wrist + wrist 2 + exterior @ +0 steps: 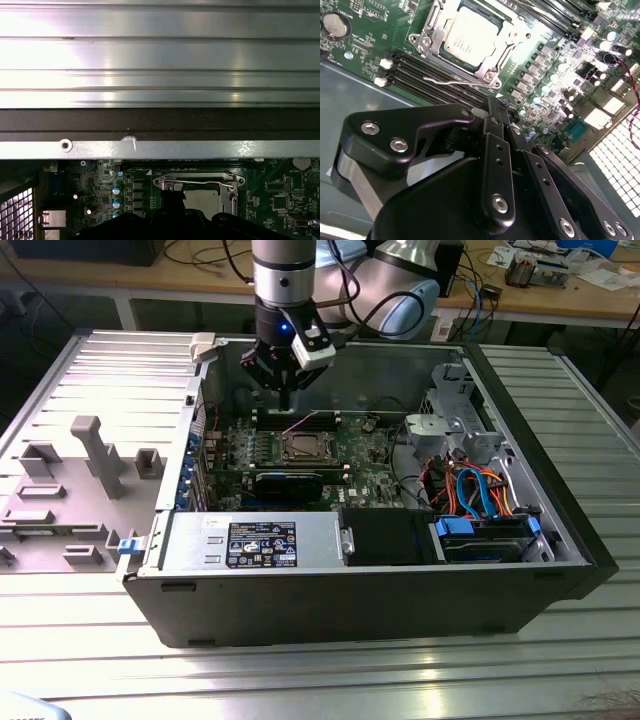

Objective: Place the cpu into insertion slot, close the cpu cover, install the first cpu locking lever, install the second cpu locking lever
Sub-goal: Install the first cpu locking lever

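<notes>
Closest to the lens in the second wrist view, the gripper (501, 117) takes up the lower half of the frame, its black fingers (492, 165) pressed together with nothing between them. Just beyond their tips, toward the upper middle of the frame, a thin silver locking lever (457, 80) lies across the near edge of the socket, its long axis running roughly left to right in the picture, along the black memory slots (427, 75). That lever is the part nearest the tool, and it lies ahead of the fingertips, not under them.

Past the lever sits the insertion slot (467, 42) with the cpu (469, 36) already seated in it, silvery top up. The cpu cover (507, 37) appears to lie down around the chip, its frame bordering the metal top; whether it is fully latched I cannot tell.

Farther out, in the exterior view, the gripper (286, 400) hangs over the back of the open computer case (330, 590), just above and to the left of the cpu (305, 449) at the frame's centre. Inside the case lie the green board (365, 455), a black block (290, 483) below the socket, and blue and orange cables (480, 490) at the right.
</notes>
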Motion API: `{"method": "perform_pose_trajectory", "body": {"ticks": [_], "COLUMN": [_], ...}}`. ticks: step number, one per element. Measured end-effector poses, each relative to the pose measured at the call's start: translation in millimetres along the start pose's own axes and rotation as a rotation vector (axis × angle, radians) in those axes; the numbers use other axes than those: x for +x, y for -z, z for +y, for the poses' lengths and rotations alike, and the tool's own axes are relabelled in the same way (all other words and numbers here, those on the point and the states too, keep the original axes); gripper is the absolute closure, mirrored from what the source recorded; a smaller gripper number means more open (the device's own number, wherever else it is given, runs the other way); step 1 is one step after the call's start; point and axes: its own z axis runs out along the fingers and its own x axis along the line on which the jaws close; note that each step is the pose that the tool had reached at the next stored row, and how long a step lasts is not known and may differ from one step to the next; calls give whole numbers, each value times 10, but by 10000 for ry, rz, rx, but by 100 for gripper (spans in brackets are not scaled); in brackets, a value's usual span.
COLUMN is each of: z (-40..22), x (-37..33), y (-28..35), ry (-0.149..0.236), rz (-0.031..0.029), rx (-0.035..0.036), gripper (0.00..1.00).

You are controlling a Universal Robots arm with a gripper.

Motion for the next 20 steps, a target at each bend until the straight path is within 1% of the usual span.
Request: {"method": "perform_pose_trajectory", "body": {"ticks": [7,20], "z": [0,0], "x": [-42,-74], "y": [-21,-49], "ry": [0,0], "rz": [17,20], "rx": [1,0], "gripper": [89,89]}}
